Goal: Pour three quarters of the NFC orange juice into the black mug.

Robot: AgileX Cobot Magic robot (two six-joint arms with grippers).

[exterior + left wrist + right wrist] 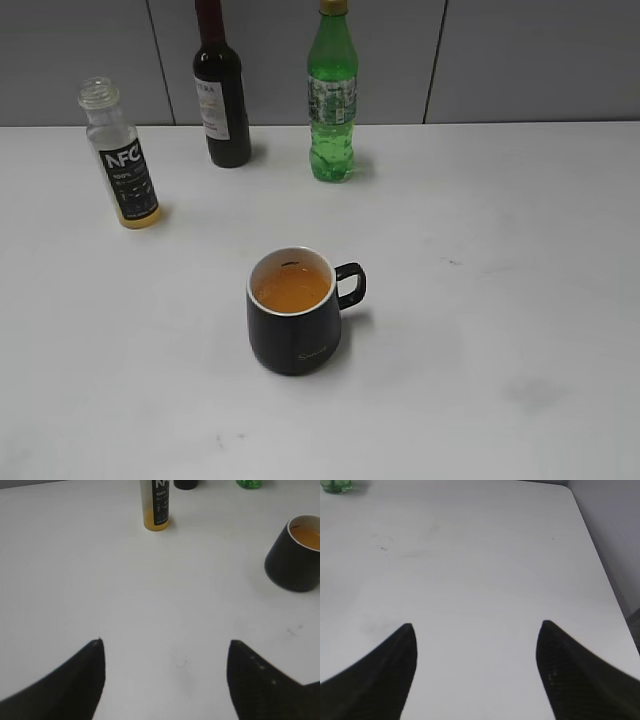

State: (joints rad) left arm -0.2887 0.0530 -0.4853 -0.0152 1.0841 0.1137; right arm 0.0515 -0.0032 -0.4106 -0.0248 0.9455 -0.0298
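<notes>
**Pour appears done; both claws stand clear**

The NFC orange juice [122, 160] is seen upright at the upper left of the exterior view, uncapped, with only a shallow band of juice left at its base beneath the black label. In the left wrist view the same bottle is found at the top centre of the frame, cut off at the upper edge. The black mug [296, 318] is set near the centre of the exterior view, well apart from the bottle, its handle turned to the right of the frame, and orange liquid is seen well up its cream interior. From these levels it is judged that the pouring step is finished, or nearly so, and that the bottle has been set back on the counter [500, 300].

The left claw [166, 647] is held wide open at the bottom of its wrist view, nothing between its dark fingers, well short of the bottle. The right claw [476, 630] is likewise spread wide and empty, over bare counter.

Further out, a dark wine bottle [222, 95] and a green plastic bottle [332, 100] are placed along the back of the counter at the top of the exterior view.

Little more seems called for: neither arm is seen in the exterior view, and only a check of the remaining quarter is suggested.
</notes>
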